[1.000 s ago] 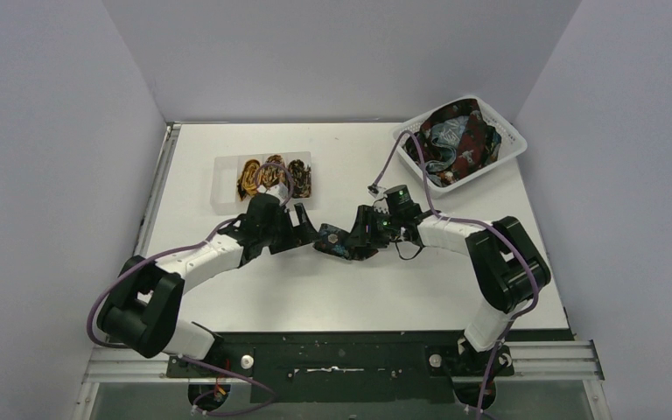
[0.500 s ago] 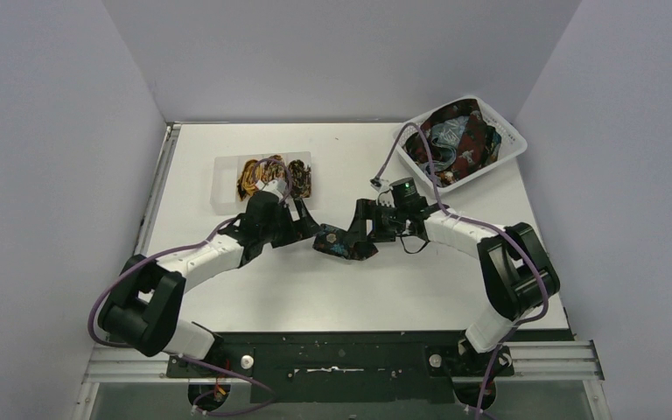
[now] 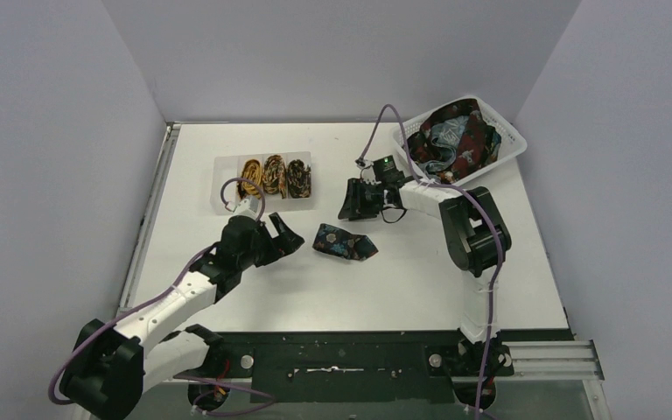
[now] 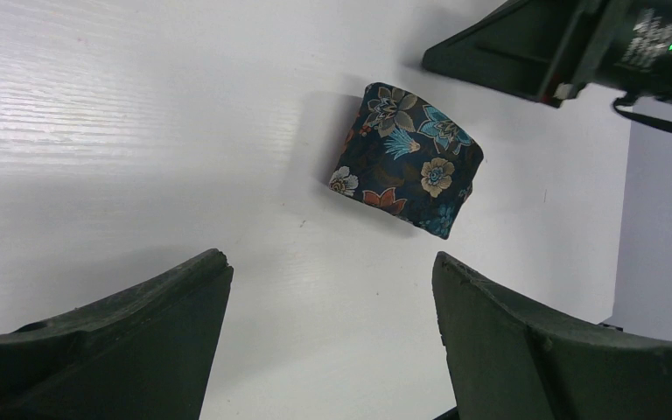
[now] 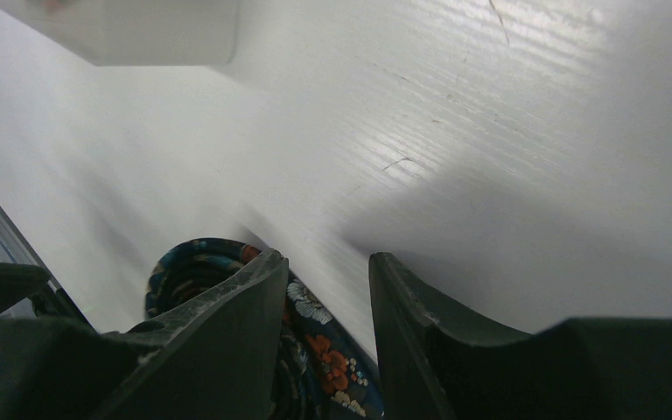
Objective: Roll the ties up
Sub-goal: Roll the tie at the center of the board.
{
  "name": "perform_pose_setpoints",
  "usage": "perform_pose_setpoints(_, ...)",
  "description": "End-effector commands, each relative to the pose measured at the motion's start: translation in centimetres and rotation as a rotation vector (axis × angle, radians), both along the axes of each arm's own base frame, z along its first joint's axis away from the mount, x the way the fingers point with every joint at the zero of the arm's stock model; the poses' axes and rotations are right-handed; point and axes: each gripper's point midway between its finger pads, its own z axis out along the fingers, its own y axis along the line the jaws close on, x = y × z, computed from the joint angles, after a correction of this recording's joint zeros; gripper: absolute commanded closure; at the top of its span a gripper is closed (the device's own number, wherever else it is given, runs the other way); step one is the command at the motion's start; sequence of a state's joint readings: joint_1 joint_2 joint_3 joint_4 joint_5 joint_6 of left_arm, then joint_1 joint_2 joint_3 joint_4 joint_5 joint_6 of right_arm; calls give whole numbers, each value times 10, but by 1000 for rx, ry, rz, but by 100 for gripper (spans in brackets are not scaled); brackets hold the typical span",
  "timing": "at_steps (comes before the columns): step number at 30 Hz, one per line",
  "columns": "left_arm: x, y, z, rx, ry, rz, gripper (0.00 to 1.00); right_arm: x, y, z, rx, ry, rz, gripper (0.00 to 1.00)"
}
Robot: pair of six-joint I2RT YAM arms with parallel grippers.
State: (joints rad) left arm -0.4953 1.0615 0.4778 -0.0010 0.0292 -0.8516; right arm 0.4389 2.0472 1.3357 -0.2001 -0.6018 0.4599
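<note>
Left wrist view shows the left jaws spread wide and empty, with the rolled tie [image 4: 407, 157] lying on the white surface [image 4: 140, 105] straight ahead of them, a little toward the right-hand finger and touching neither. The right jaws stand narrowly apart with nothing between them; in the right wrist view the same tie peeks out beneath and behind their left finger. With no grip on it, the coil may well spring loose by itself, and its outer end, which points away from the left jaws, looks the likeliest place to start. A closing pinch that lands off-centre could also shove it along the surface or squash it out of round. Counted from above: one rolled tie on the surface, three coils [image 3: 273, 173] in a clear tray [image 3: 262, 203] beyond the left jaws, and one basket [image 3: 509, 127] behind the right jaws holding tangled ties [image 3: 455, 144], too jumbled to count
</note>
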Motion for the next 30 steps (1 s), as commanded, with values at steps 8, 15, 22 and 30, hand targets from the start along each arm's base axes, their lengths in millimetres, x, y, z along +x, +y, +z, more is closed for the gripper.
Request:
perform_pose_setpoints(8, -12, 18, 0, 21, 21, 60, 18, -51, 17, -25, -79, 51, 129, 65)
perform_pose_setpoints(15, -13, 15, -6, 25, 35, 38, 18, -89, 28, -22, -84, 8, 263, 65)
perform_pose_setpoints(22, -18, 7, -9, -1, 49, -4, 18, -115, 49, -10, -82, -22, 515, 62)
perform_pose_setpoints(30, -19, -10, 3, -80, -4, -85, 17, -32, 22, 58, -186, -197, 201, 45)
